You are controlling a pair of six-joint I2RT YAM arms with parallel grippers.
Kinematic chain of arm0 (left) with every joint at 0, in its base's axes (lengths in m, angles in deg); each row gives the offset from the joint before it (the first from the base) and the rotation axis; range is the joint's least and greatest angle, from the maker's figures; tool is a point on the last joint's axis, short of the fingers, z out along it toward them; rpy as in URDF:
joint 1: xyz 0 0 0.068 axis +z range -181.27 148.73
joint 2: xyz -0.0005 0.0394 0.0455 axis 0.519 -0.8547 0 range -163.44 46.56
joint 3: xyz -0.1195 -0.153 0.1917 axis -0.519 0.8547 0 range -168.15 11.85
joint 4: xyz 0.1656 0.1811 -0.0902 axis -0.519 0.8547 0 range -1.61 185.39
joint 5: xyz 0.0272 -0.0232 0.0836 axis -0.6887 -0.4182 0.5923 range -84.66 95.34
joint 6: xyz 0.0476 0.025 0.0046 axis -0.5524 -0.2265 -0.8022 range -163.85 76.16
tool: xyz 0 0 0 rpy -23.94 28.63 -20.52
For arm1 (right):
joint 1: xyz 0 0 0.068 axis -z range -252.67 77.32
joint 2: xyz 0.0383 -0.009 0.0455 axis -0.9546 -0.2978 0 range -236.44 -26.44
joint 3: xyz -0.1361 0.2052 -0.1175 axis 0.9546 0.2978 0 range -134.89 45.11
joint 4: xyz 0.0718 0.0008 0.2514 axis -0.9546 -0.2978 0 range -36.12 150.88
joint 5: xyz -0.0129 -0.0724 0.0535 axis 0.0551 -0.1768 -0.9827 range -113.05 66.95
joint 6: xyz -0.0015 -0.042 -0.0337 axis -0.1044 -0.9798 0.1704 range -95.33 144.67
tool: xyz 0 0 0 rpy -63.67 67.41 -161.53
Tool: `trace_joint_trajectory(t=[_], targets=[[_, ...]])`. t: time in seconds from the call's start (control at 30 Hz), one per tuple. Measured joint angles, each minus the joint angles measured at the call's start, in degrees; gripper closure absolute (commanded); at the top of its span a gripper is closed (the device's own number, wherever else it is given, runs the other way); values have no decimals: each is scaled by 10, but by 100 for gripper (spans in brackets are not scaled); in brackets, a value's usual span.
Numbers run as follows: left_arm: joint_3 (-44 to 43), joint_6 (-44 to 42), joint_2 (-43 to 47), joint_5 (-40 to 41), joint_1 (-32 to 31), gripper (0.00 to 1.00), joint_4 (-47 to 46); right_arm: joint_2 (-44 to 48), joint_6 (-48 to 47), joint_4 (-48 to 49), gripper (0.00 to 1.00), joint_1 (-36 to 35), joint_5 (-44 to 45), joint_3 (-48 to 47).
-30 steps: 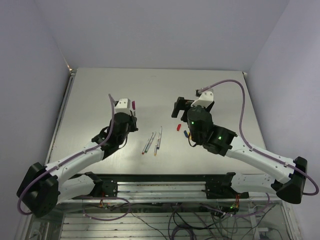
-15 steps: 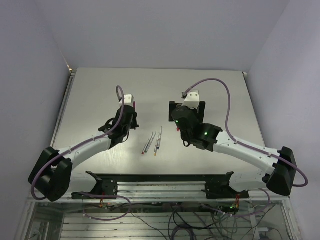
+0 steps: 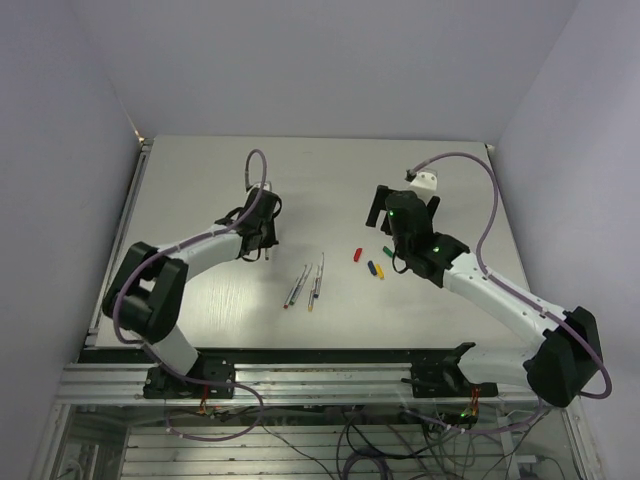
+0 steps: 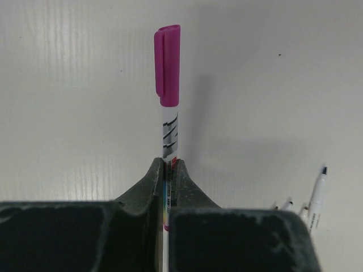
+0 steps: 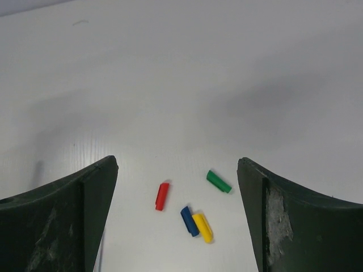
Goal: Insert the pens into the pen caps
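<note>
White arms [image 3: 495, 290], black joints [image 3: 405, 225], lilac cables [image 3: 458, 154]; right claw [image 5: 176, 160] scuffed.

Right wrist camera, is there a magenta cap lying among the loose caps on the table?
No, the loose ones there are only a red cap, a blue cap, a yellow cap and a green cap.

The pale grey counter [image 3: 200, 180] carries four loose caps and a bunch of uncapped pens [image 3: 317, 280]. Take the red cap [image 3: 356, 253] as the mark. The green cap [image 3: 388, 250] lies apart to its right. The blue cap [image 3: 370, 267] and yellow cap [image 3: 379, 272] lie touching, just right of it and nearer the arms' bases. The pens lie close together to its left.
</note>
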Motion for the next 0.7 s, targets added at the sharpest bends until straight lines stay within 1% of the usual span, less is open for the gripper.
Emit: trace_joint_trajectory(t=[0.03,0.13,0.27,0.4,0.7], targets=[[-10,0,-14,0,0,91,10,-1,2,-1,14,0,-4,2],[-36,0,-45,-2,0,78,32,-8,8,0,14,-1,-14,5],[-45,0,-60,-9,0,75,38,-22,12,1,14,-1,-23,8],[-57,0,-76,-10,0,63,43,-36,17,1,14,-1,-32,14],[-87,-2,-128,-9,2,60,46,-62,36,3,14,-1,-54,21]])
